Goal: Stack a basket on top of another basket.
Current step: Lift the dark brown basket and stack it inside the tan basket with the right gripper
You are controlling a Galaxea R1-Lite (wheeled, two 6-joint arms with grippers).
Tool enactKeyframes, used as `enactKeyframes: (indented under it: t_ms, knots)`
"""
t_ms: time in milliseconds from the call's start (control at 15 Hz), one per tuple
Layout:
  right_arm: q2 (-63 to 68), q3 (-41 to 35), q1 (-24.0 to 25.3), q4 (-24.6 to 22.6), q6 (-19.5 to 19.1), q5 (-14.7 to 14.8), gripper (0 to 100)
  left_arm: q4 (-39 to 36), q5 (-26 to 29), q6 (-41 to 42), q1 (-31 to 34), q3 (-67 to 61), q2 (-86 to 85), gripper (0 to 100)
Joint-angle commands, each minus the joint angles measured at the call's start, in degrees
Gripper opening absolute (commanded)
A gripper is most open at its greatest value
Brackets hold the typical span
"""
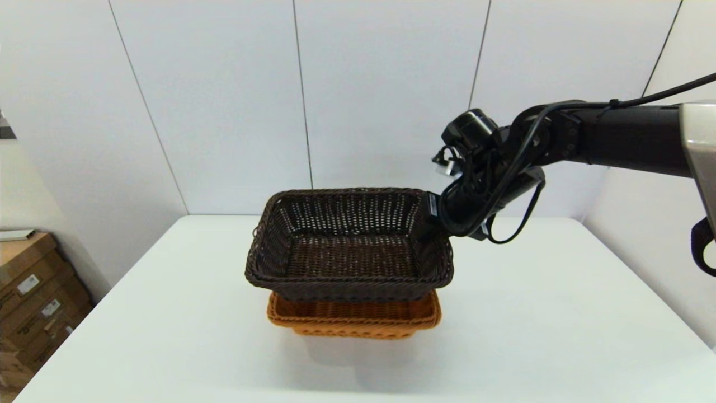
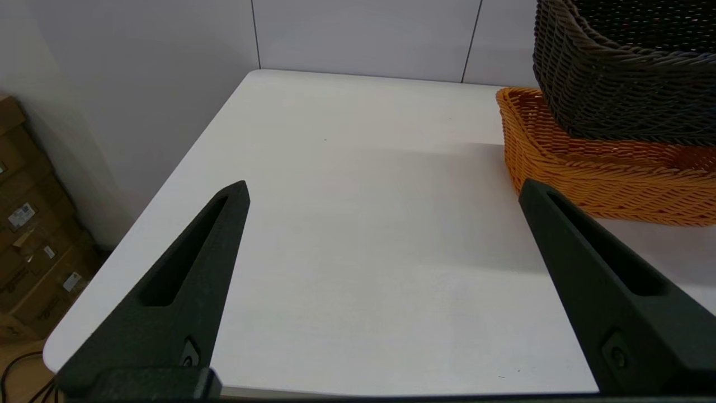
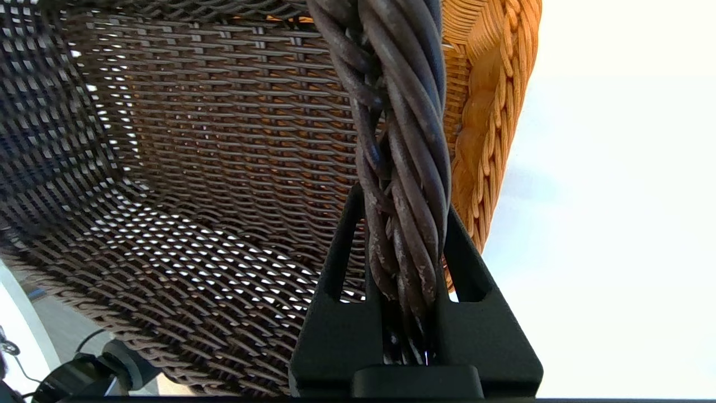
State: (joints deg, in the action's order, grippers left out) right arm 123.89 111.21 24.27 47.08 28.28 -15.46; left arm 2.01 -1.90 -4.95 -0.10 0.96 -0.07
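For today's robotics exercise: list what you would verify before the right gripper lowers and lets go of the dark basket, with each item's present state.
1. Right gripper clamped on dark basket rim: ok.
2. Dark basket over orange basket: ok.
3. Dark basket level: ok.
4. Dark basket seated fully inside: not yet.
5. Left gripper open, apart from both baskets: ok.
6. Orange basket flat on table: ok.

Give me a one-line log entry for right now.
right tool: shut on dark basket rim | dark basket: over, partly in orange basket | left tool: open, idle beside baskets | table
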Motion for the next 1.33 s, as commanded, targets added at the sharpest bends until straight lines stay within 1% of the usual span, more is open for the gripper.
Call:
enactKeyframes:
  t_ms: [67, 800, 1133, 1267, 1333]
  knots:
    - [1.5, -0.1, 0.1, 0.3, 0.8, -0.2, 0, 0.0, 0.0, -0.1, 0.0, 0.0, 0.0, 100]
    - [4.6, -0.3, 0.2, 0.1, 0.7, -0.4, 0, 0.1, 0.0, -0.1, 0.0, 0.0, 0.0, 100]
    - [6.4, -0.3, 0.0, -0.1, 0.8, -0.8, 0, 0.0, 0.0, -0.1, 0.0, 0.0, 0.0, 100]
    - [7.0, -0.3, -0.1, -0.1, 0.9, -1.5, 0, 0.0, 0.0, 0.0, 0.0, 0.0, 0.0, 100]
    - [7.2, -0.3, -0.2, -0.1, 1.5, -1.6, 0, 0.0, 0.0, -0.1, 0.0, 0.0, 0.0, 100]
